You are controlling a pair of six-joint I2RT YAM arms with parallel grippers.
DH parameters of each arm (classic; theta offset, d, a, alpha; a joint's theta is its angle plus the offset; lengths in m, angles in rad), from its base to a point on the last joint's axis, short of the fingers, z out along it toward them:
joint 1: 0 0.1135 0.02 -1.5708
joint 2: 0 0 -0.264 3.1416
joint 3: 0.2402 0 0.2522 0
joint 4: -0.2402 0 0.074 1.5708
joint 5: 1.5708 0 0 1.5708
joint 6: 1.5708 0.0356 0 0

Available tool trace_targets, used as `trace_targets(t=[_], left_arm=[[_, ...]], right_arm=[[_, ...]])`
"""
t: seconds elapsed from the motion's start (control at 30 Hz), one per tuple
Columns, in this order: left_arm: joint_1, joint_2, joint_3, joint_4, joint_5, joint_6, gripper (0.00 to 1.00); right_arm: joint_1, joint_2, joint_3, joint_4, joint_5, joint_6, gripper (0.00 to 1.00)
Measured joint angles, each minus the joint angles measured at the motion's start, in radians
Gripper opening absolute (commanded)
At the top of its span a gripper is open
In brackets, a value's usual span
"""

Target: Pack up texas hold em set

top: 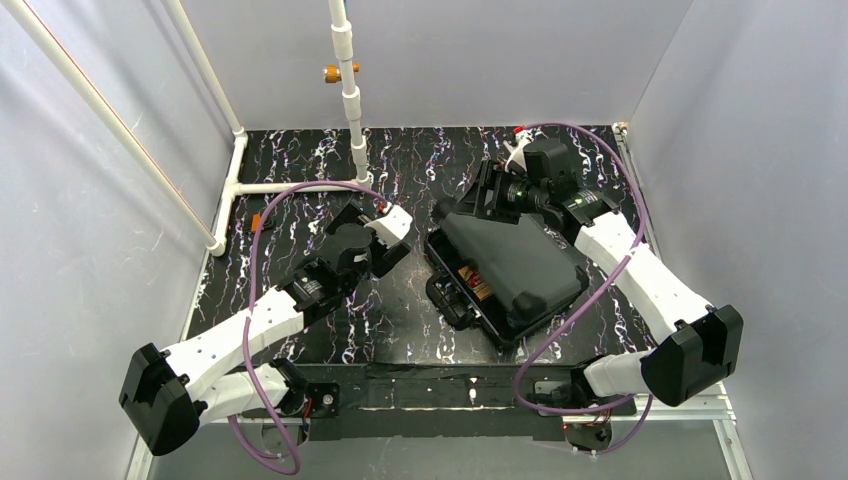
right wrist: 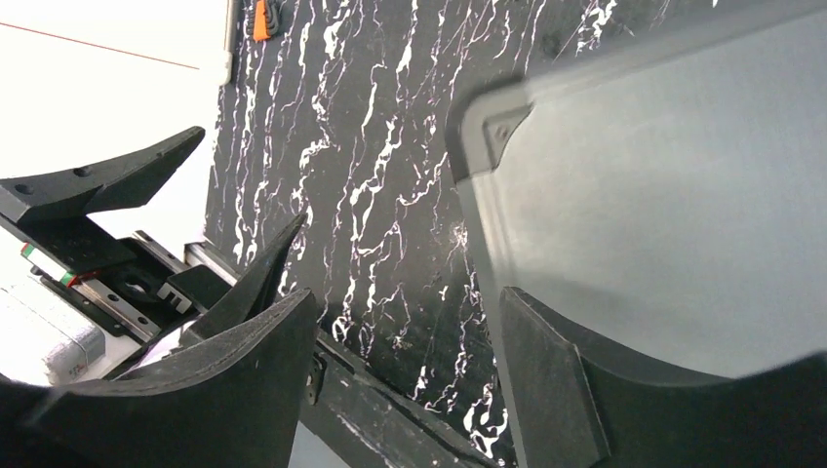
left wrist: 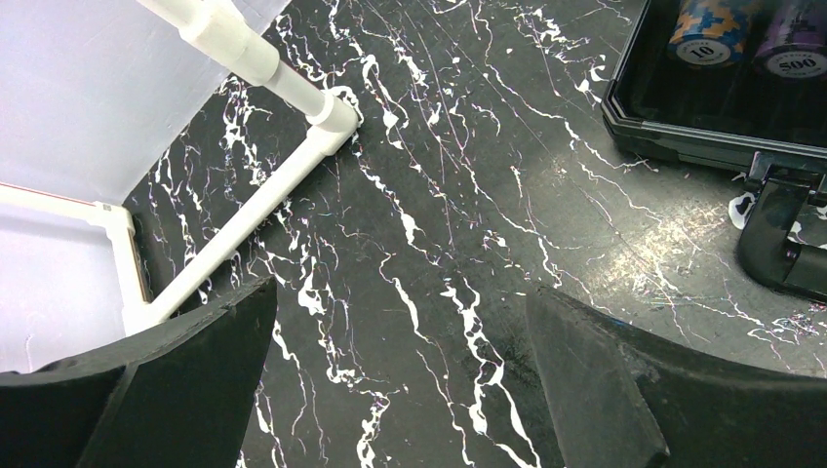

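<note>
- Spotted the black case (top: pixel 510 265) right of centre on the marbled table (top: pixel 300 170), lid (right wrist: pixel 663 195) nearly down, chip stacks (left wrist: pixel 710 34) peeking out.
- Found left gripper (left wrist: pixel 400 380) spread wide over the table beside it.
- Caught right gripper (right wrist: pixel 400 327) at the lid's far end, fingers apart, pinching nothing.

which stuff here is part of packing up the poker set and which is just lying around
Part of the job: black case; chip stacks inside it.

Just lying about: white pipe frame; orange clip on the pipe; small orange thing near the frame.
</note>
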Motion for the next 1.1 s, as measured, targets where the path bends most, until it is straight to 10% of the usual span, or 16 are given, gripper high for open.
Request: trace_targets(t=[1.1], left_arm=[[0.000, 0.012, 0.085, -0.154, 0.043, -0.193, 0.98]], right_arm=[[0.006, 0.006, -0.178, -0.124, 0.226, -0.135, 0.43]])
